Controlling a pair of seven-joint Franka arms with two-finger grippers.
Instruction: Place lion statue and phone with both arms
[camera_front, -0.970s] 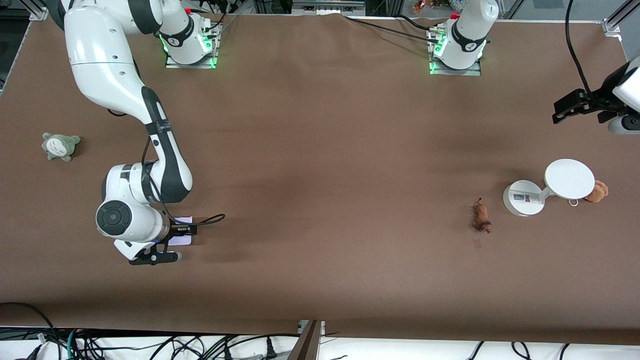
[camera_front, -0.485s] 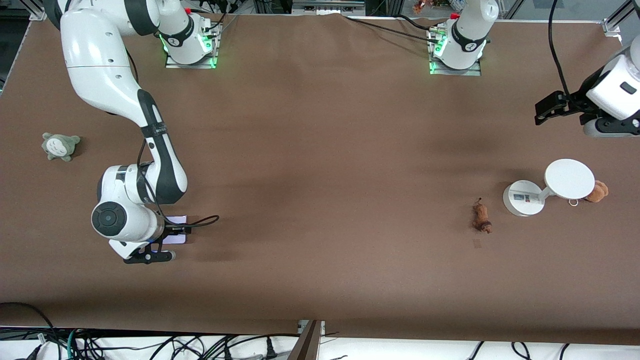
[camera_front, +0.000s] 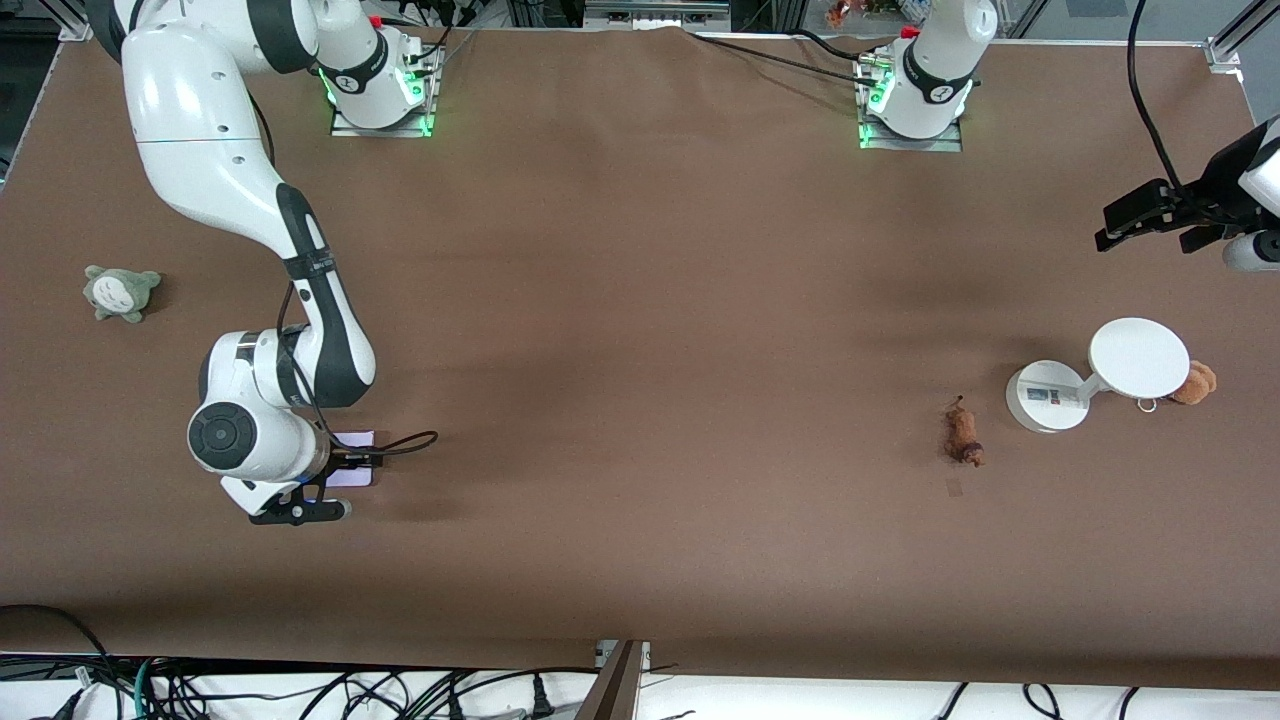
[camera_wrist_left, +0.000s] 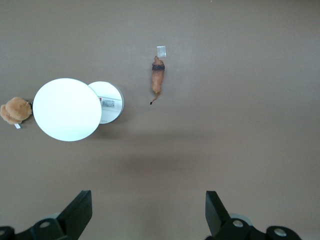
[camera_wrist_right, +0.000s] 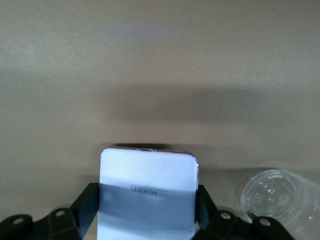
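The phone (camera_wrist_right: 147, 176), a pale lavender-white slab with dark edges, sits between the fingers of my right gripper (camera_wrist_right: 147, 205), which is shut on its two long sides. In the front view the phone (camera_front: 352, 444) is low at the table, toward the right arm's end, with the right gripper (camera_front: 335, 480) on it. The lion statue (camera_front: 964, 432), small and orange-brown, lies on the table toward the left arm's end; it also shows in the left wrist view (camera_wrist_left: 158, 80). My left gripper (camera_front: 1130, 215) is open, empty and high over the table's end (camera_wrist_left: 148, 210).
A white round-based stand (camera_front: 1138, 358) stands beside the lion, also in the left wrist view (camera_wrist_left: 67, 109). A tan plush with a ring (camera_front: 1194, 382) lies against it. A grey-green plush (camera_front: 120, 292) lies at the right arm's end. A small clear tag (camera_wrist_left: 161, 51) lies by the lion's head.
My right gripper has shifted slightly toward the right arm's end with the phone in it. My left gripper swung toward the table's middle, then back toward the end.
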